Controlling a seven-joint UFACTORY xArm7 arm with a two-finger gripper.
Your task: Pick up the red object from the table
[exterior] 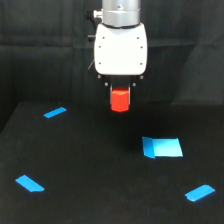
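The hand (120, 90), under a smooth white rounded housing, is closed on the red object (120, 100), a short matte red-orange block (its top hidden between the dark fingers) hanging above the flat matte black tabletop (90, 165). Glossy blue tape pieces lie below: one broad rectangle (162, 147), three narrow strips (55, 112).

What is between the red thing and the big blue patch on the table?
Nothing. In the exterior view, only bare black table shows between the red object, held up in the gripper, and the big blue patch.
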